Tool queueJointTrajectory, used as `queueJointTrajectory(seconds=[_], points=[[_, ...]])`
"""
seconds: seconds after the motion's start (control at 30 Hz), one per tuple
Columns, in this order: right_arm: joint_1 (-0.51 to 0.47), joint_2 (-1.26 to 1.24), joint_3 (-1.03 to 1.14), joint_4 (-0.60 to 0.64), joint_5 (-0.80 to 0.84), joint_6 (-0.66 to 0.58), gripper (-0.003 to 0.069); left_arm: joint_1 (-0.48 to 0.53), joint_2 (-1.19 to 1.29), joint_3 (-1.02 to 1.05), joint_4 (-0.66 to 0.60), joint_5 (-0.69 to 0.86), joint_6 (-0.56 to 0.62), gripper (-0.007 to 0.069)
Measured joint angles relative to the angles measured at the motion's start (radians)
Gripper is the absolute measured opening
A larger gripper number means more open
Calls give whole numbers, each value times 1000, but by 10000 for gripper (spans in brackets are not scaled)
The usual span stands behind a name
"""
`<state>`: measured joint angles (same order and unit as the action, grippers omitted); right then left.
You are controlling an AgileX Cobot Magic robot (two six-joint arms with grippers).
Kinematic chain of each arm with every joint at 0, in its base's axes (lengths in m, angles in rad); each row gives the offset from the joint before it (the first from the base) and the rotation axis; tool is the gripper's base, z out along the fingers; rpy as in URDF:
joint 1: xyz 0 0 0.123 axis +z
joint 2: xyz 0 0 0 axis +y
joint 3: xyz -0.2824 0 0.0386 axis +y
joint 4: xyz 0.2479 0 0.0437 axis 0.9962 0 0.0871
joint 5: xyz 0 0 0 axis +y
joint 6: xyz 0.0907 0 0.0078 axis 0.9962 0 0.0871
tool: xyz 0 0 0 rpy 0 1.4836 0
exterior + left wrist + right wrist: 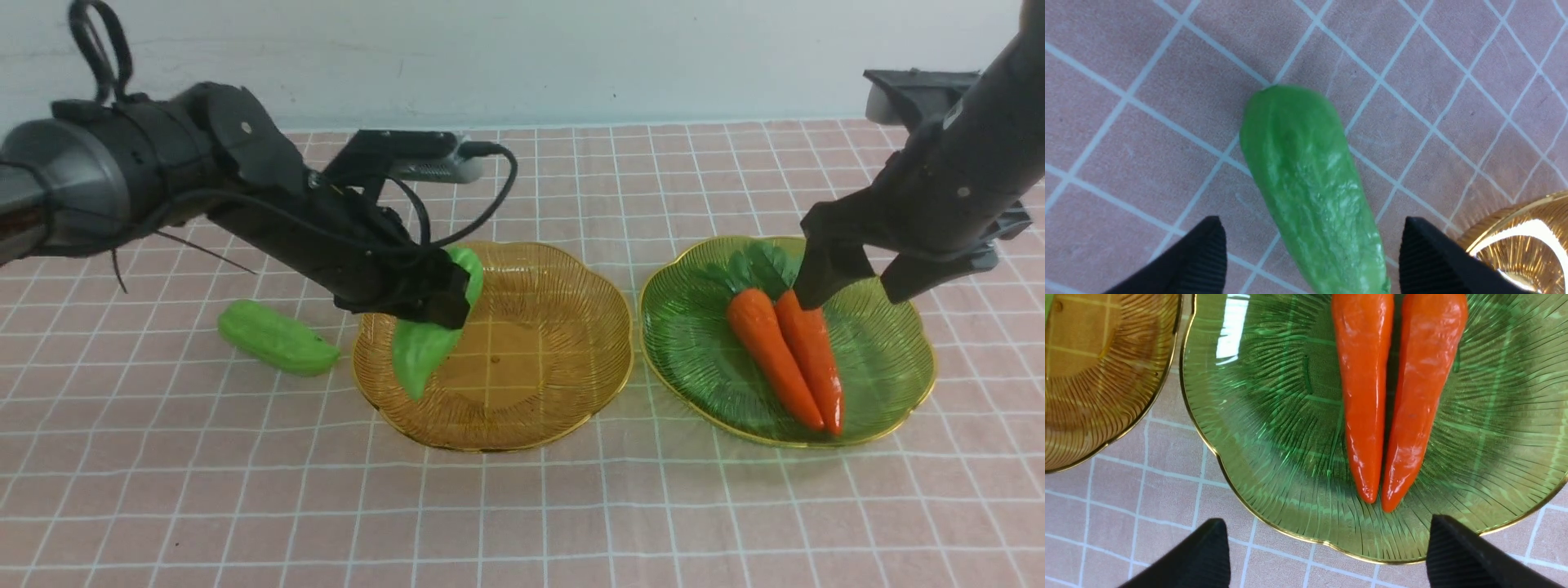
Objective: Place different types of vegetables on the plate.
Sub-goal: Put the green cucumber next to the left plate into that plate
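One bumpy light-green cucumber [420, 347] stands tilted, its lower end on the left side of the amber plate [555, 367] and its upper end up by my left gripper [441, 302]. In the left wrist view a second cucumber [1310, 183] shows a gap to the finger on each side, so the left gripper [1310, 222] is open. That second cucumber [277, 337] lies on the cloth left of that plate. Two orange carrots [771, 355] [812, 359] lie side by side on the green plate [702, 384]. My right gripper [851, 296] hangs open high above the green plate, holding nothing.
The two glass plates stand side by side mid-table on a pink checked cloth [522, 506]. The amber plate's rim [1527, 245] sits close to the left gripper's finger. In the right wrist view the carrots [1365, 396] lie on the green plate [1249, 416], beside the amber plate [1094, 396].
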<state>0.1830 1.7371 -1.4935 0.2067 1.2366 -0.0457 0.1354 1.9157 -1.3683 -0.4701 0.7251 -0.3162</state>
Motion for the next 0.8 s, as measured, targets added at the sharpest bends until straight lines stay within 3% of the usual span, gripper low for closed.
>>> queueJointTrajectory(seconds=[0.33, 0.5, 0.67, 0.8], points=[[0, 0, 0, 5, 0, -47, 589, -24, 144, -7, -153, -50, -7, 508], [0, 0, 0, 8, 0, -64, 589, -24, 146, -8, -158, -20, 58, 371], [0, 0, 0, 8, 0, -64, 589, -24, 120, -27, -153, 64, 179, 304], [0, 0, 0, 8, 0, -64, 589, -44, 56, -141, -120, 217, 335, 301]])
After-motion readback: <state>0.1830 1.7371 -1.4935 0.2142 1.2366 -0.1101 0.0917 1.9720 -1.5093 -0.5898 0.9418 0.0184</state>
